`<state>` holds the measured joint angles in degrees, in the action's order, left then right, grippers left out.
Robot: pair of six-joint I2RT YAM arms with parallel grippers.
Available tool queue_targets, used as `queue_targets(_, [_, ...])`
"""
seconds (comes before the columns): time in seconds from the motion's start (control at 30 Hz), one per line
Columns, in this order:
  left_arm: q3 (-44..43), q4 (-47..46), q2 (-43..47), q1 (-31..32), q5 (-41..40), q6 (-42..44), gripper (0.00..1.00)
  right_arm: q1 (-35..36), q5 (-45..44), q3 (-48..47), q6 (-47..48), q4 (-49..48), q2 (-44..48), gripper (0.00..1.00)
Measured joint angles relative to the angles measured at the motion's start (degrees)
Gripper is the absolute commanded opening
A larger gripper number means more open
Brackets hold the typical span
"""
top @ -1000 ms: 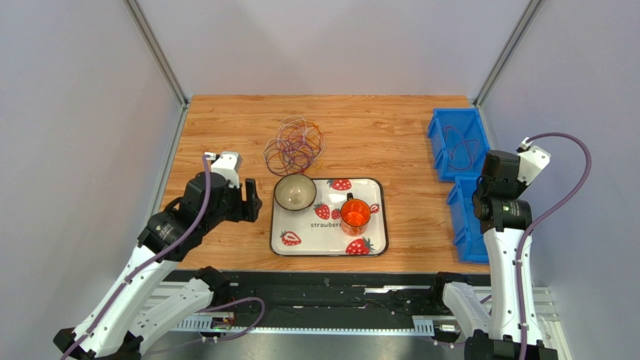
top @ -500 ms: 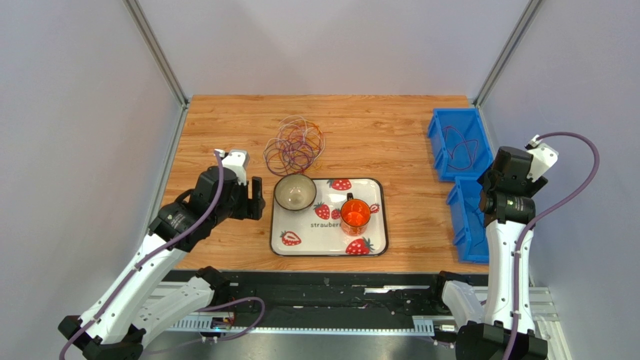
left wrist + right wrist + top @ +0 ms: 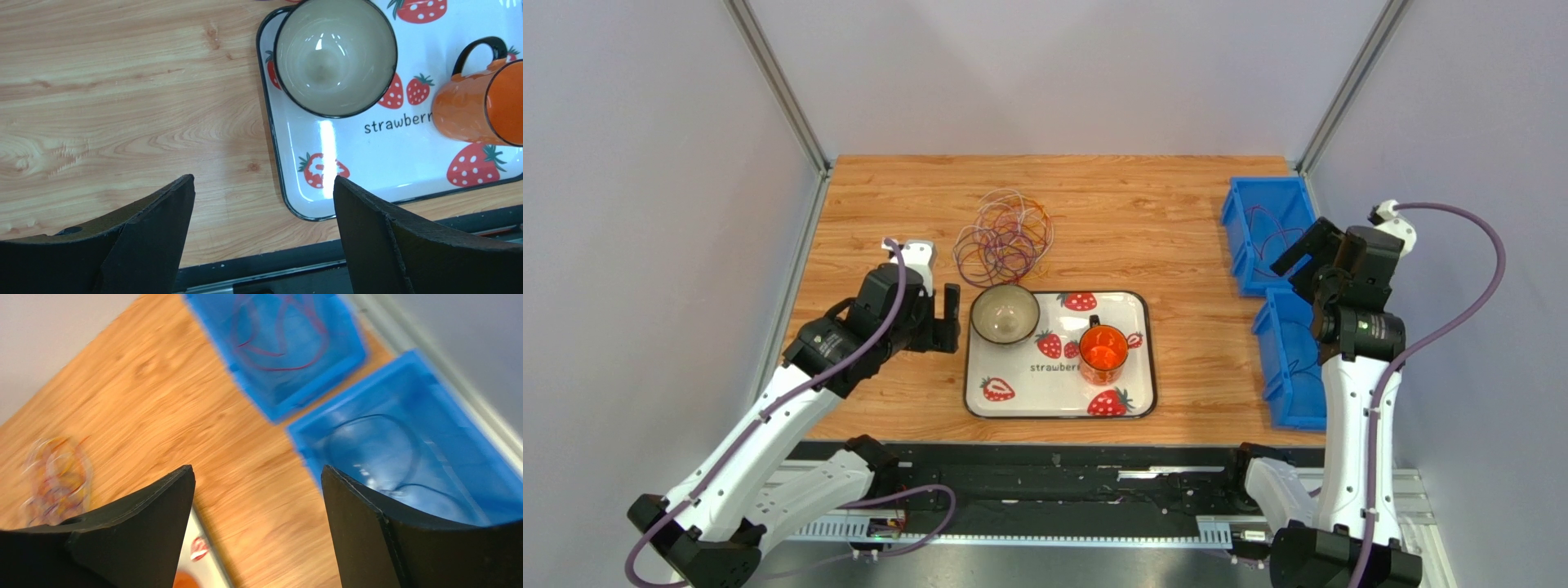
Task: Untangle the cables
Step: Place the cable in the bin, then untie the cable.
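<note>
1. The cables, a tangled heap of thin purple, orange, yellow and reddish-pink wire loops (image 3: 1004, 239), lie on the light wooden tabletop (image 3: 1149, 221). They sit left of centre, just beyond the far edge of the tray.
2. Other loops lie apart from the heap at the right edge. Reddish-pink loops (image 3: 261, 352) are in the far blue plastic bin (image 3: 313, 380), and a black loop (image 3: 371, 418) is in the near blue plastic bin (image 3: 466, 478).
3. The white rectangular tray printed with strawberries (image 3: 1051, 386) carries a pale round bowl with a dark rim (image 3: 1004, 314) in its far left corner, close to the heap. An orange mug with a black handle (image 3: 1103, 349) stands to the right of the bowl.
4. The left gripper (image 3: 261, 184) hovers over the bare wood just left of the tray. Its black fingers are spread wide and hold nothing.
5. The right gripper (image 3: 258, 471) hangs above the two bins, well apart from the heap. Its fingers are also wide apart and empty.
</note>
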<state>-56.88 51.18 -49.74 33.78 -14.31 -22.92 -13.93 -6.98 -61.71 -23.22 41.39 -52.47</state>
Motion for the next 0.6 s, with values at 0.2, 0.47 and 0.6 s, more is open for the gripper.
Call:
queue_targets(0.2, [-1.9,-1.3,-3.2,0.0,-1.3,-1.2,0.91,11.5,7.4,-1.7,-2.3,-2.5,-4.0,0.79])
queue_targets(0.47, [-9.9,-5.0,-15.5,-2.6,-3.5,-1.0,0.85,33.2,6.1,-2.5,-3.7,-5.9,-11.5,0.79])
queue_targets(0.6, [-13.4,-8.0,-22.4,-8.3,-0.6,-0.9,0.83,38.7,5.9,-2.3,-4.1,-7.2,-13.5,0.79])
